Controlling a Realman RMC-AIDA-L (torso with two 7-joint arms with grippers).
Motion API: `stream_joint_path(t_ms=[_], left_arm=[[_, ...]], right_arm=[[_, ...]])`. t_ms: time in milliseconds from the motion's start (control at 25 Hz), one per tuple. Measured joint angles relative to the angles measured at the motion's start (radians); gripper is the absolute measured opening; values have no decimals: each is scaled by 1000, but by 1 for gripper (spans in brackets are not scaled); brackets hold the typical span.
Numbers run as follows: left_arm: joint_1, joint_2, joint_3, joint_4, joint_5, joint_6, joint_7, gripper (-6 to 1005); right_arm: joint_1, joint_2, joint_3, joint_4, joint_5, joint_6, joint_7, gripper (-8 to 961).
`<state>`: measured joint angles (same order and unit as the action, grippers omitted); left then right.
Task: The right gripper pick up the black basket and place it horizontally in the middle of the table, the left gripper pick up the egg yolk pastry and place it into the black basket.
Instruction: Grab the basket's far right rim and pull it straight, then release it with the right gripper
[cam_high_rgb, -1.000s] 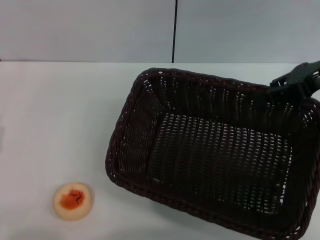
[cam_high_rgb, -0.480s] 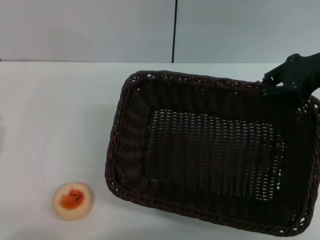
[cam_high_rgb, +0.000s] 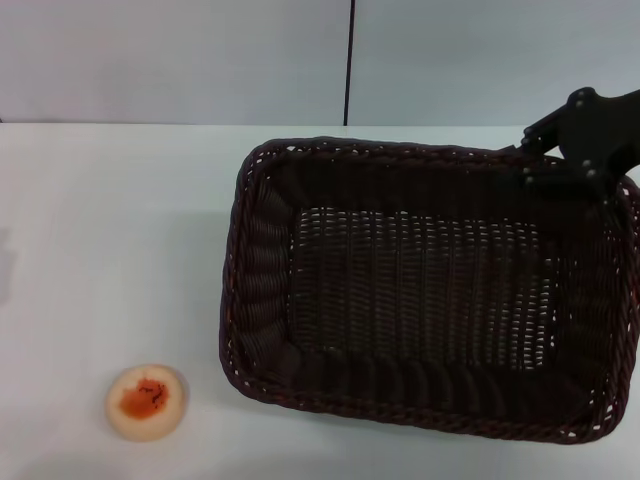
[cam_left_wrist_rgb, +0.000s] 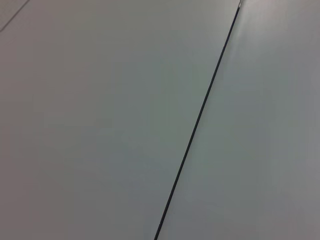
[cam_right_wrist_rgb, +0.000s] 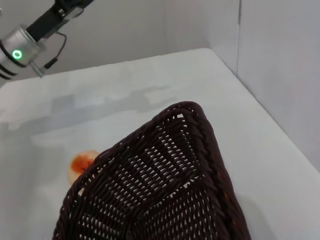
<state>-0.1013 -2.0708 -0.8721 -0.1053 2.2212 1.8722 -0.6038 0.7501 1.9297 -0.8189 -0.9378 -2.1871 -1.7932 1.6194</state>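
Observation:
The black basket (cam_high_rgb: 243, 290) is held up over the white table (cam_high_rgb: 110, 230), its long side running nearly straight left to right, right of the middle. My right gripper (cam_high_rgb: 575, 160) is shut on the basket's far right rim corner. The right wrist view shows the basket's woven wall (cam_right_wrist_rgb: 165, 165) close up. The egg yolk pastry (cam_high_rgb: 147, 401) sits on the table at the front left, apart from the basket; it also peeks out behind the basket in the right wrist view (cam_right_wrist_rgb: 82, 162). My left gripper (cam_right_wrist_rgb: 60, 12) hangs raised above the table's far side, seen only partly in the right wrist view.
A grey wall with a dark vertical seam (cam_high_rgb: 349, 60) stands behind the table. The left wrist view shows only this wall and the seam (cam_left_wrist_rgb: 195, 125). The table's edge (cam_right_wrist_rgb: 260, 105) runs close to a side wall.
My right gripper has swung the basket round from a slanted pose to a nearly horizontal one and moved slightly up the head view. The pastry has not moved.

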Motion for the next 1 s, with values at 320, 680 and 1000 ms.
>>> stream_joint_path(t_ms=[320,680,1000], left_arm=[[-7,-1,29,-2,0,-12,-1,681],[-5,-2,54,-2,0,-12,-1,680],[10,-2,97,-1,0,-32,-1,680]], right_arm=[[11,13,0,3,7,32,-51,192],[23,40,0,-8,15,64,-130,189],[55,68,-6,-22,54,159,-184,190]])
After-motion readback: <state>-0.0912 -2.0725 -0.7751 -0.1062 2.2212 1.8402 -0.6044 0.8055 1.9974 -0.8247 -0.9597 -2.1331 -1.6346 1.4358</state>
